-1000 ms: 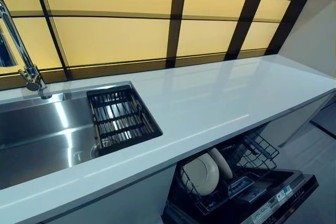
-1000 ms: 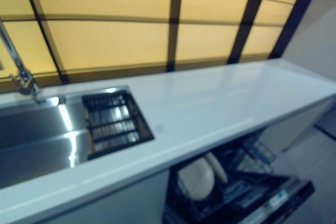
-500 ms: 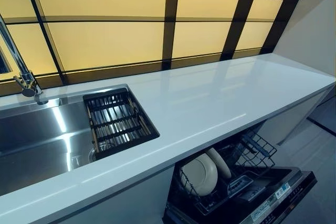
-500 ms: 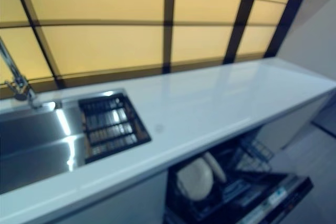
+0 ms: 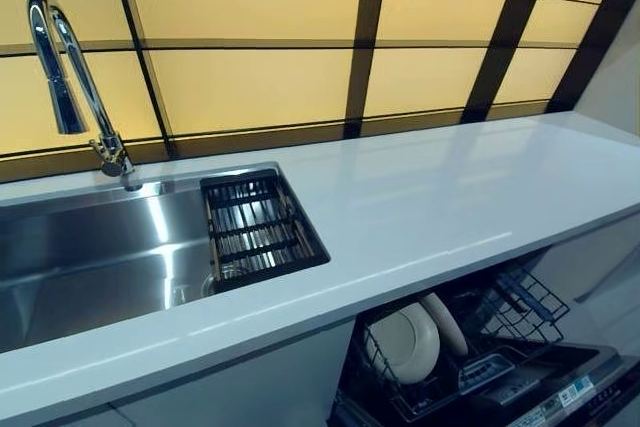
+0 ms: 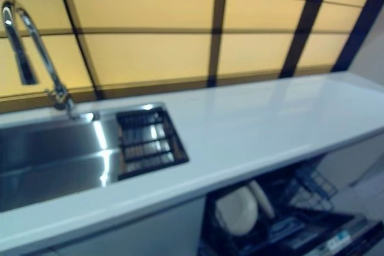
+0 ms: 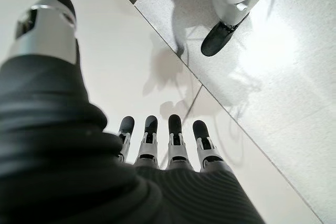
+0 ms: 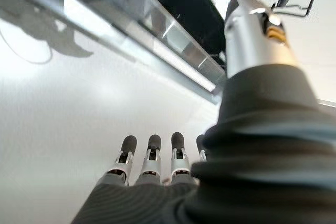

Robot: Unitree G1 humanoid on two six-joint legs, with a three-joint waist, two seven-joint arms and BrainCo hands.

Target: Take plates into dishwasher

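Under the counter [image 5: 420,207] — plates [image 5: 405,344] upright in dishwasher rack [image 5: 500,332].

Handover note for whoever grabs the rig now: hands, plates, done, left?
Left hand: open, holding nothing, seen only in its wrist view.
Right hand: open, holding nothing, near the open dishwasher door.
Plates: two stand upright in the dishwasher rack under the counter.
Sink: no plates visible; drain basket looks plateless.
Left: none visible to load; check elsewhere.

2 cream plates [image 5: 408,343] upright on edge in the open dishwasher's [image 5: 520,387] lower rack
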